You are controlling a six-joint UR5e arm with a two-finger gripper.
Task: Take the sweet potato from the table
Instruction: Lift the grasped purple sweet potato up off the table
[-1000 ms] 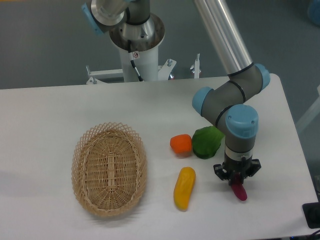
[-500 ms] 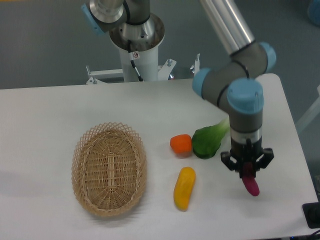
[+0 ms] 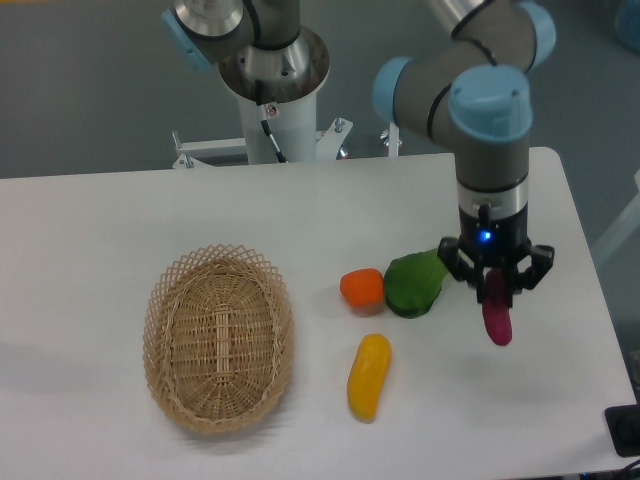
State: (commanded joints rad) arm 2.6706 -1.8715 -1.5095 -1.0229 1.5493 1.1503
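Claw (image 3: 496,290) is clenched on the upper end of the sweet potato (image 3: 497,320), which hangs nose-down clear of the worktop (image 3: 100,240), beside the green vegetable (image 3: 414,284); I judge it light, stiff and glossy (likely slippery), better gripped nearer its middle

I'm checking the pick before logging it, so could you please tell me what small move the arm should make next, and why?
Probably a short further lift straight up. The gripper is shut on the sweet potato, which hangs nearly upright from it, apparently clear of the table. The green vegetable lies close beside it, so going up seems safer than sideways.
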